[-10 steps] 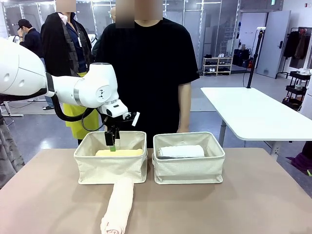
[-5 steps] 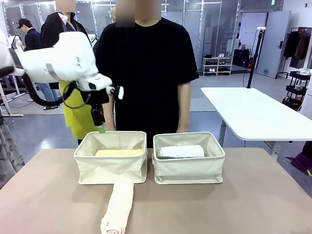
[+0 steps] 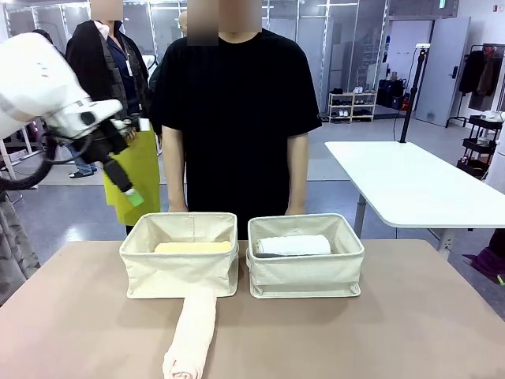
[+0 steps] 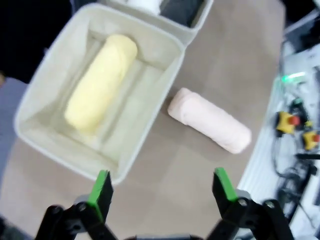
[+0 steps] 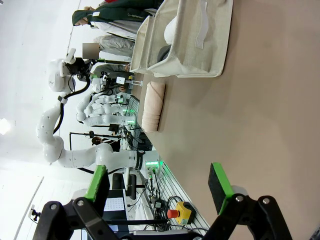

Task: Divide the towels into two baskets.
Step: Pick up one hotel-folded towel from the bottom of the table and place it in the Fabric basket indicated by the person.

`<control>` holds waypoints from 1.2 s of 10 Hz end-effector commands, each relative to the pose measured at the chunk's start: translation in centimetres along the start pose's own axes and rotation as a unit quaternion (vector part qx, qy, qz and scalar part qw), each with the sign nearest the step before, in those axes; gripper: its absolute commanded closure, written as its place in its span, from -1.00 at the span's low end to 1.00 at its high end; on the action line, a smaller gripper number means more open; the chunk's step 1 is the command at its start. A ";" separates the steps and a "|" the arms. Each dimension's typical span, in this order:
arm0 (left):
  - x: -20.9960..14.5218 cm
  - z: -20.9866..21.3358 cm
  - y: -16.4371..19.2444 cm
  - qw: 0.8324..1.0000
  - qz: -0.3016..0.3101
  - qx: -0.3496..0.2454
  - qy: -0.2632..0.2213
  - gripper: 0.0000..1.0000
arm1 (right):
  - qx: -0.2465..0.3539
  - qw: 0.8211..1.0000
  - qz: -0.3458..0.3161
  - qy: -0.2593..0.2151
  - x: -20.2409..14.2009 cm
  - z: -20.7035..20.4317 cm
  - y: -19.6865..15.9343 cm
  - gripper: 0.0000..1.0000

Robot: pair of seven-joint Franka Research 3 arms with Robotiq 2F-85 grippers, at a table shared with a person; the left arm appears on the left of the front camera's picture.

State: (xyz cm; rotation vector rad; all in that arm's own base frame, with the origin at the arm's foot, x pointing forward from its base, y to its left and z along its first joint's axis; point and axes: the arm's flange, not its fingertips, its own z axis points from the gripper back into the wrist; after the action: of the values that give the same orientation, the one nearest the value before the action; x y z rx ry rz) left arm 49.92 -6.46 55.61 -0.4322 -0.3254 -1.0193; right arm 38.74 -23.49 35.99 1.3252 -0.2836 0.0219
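Left jaws: wide open and empty, up high, at about 10 o'clock from the left basket (image 3: 177, 276) in the front view.
Right jaws: wide open, empty, well apart from the towels.
Yellow towel (image 3: 193, 247): in the left basket.
White towel (image 3: 293, 245): in the right basket (image 3: 308, 276), with the dark grey towel (image 3: 264, 255) beside it.
Pink towel (image 3: 192, 332): on the bench (image 3: 410, 332), one end touching the left basket's front wall.
Its long way: 12 to 6 o'clock in the front view, pointing at me.
From the left jaws: about 1 o'clock in the left wrist view.
Nearer arm: the left one, I think.
Next: I must turn the jaws across the roll.
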 end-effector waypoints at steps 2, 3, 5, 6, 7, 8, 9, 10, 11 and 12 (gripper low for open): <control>-7.9 2.5 1.4 0.988 0.065 -0.133 -0.053 -1.00 | -0.008 1.000 -0.010 0.000 -0.3 -0.3 0.5 -1.00; -10.1 2.5 2.9 0.978 0.093 -0.173 -0.065 -1.00 | -0.008 1.000 -0.010 0.000 -0.3 -0.3 0.5 -1.00; -15.3 1.8 5.1 0.954 0.124 -0.239 -0.130 -1.00 | -0.008 1.000 -0.010 0.000 -0.3 -0.3 0.5 -1.00; -17.3 1.0 6.0 0.940 0.135 -0.262 -0.169 -1.00 | -0.008 1.000 -0.010 0.000 -0.3 -0.3 0.5 -1.00; -18.7 -0.3 6.3 0.933 0.140 -0.270 -0.193 -1.00 | -0.008 1.000 -0.010 0.000 -0.3 -0.3 0.5 -1.00; -19.4 -1.9 6.0 0.934 0.128 -0.251 -0.220 -1.00 | -0.008 1.000 -0.010 0.000 -0.3 -0.3 0.5 -1.00; -19.5 -3.1 5.5 0.935 0.136 -0.229 -0.235 -1.00 | -0.008 1.000 -0.010 0.000 -0.3 -0.3 0.5 -1.00; -19.8 -1.0 6.7 0.937 0.145 -0.260 -0.184 -1.00 | -0.008 1.000 -0.010 0.000 -0.3 -0.3 0.5 -1.00; -19.8 -1.0 6.7 0.937 0.145 -0.260 -0.184 -1.00 | -0.008 1.000 -0.010 0.000 -0.3 -0.3 0.5 -1.00; -19.8 -1.0 6.7 0.937 0.145 -0.260 -0.184 -1.00 | -0.008 1.000 -0.010 0.000 -0.3 -0.3 0.5 -1.00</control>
State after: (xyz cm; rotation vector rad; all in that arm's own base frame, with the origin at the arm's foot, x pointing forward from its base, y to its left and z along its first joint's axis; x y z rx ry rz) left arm 46.25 10.39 43.63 -1.1325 -0.3427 -0.7192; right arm 38.74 -23.46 36.01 1.3253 -0.2836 0.0225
